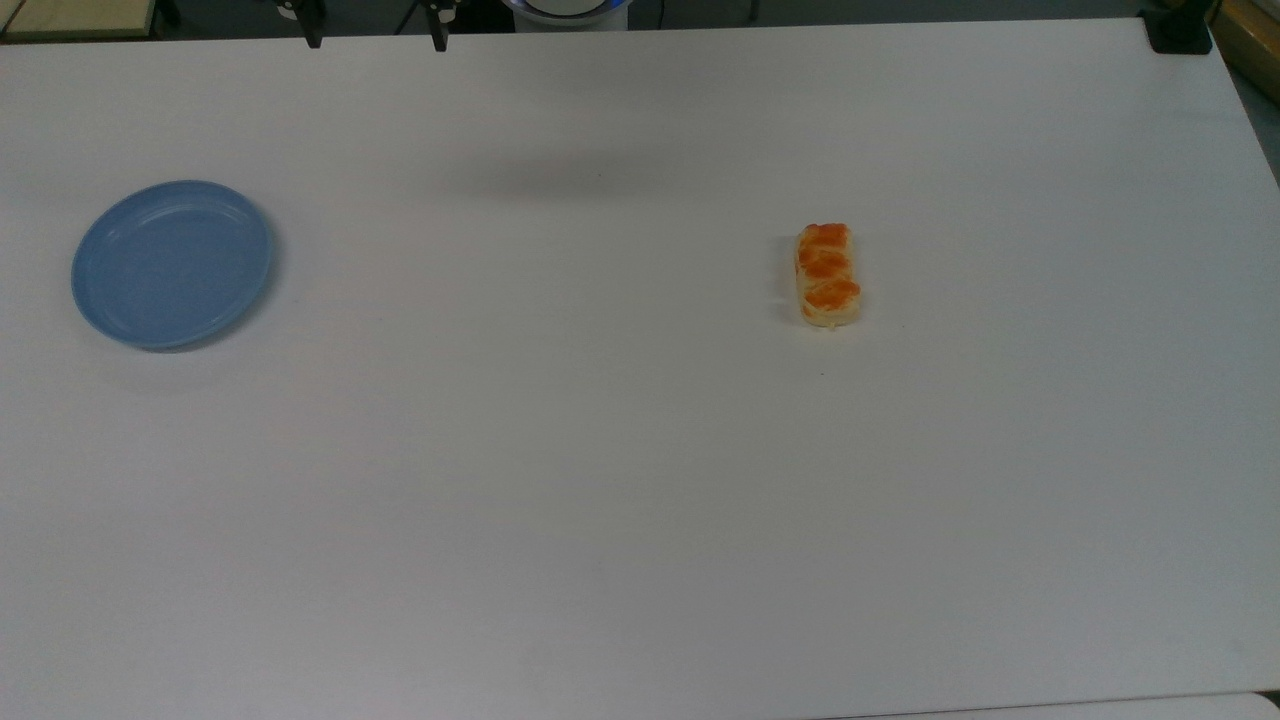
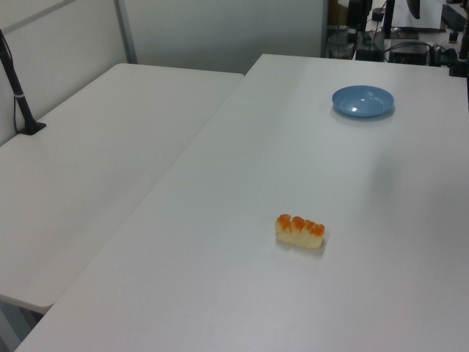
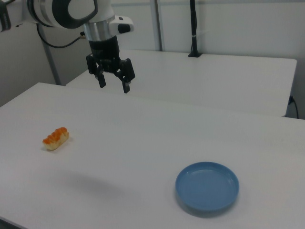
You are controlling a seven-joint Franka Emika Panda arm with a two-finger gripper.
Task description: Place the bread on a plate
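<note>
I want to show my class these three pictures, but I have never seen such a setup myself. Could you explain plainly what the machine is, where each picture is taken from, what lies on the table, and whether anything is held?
The machine is a robot arm ending in a black two-finger gripper, open, holding nothing, hanging above the white table. One picture looks down from above; the other two look across the table from opposite sides. Two things lie on it, far apart: a small pale-yellow bread roll with orange-brown lumps and a round, shallow light-blue plate, which is empty.
</note>
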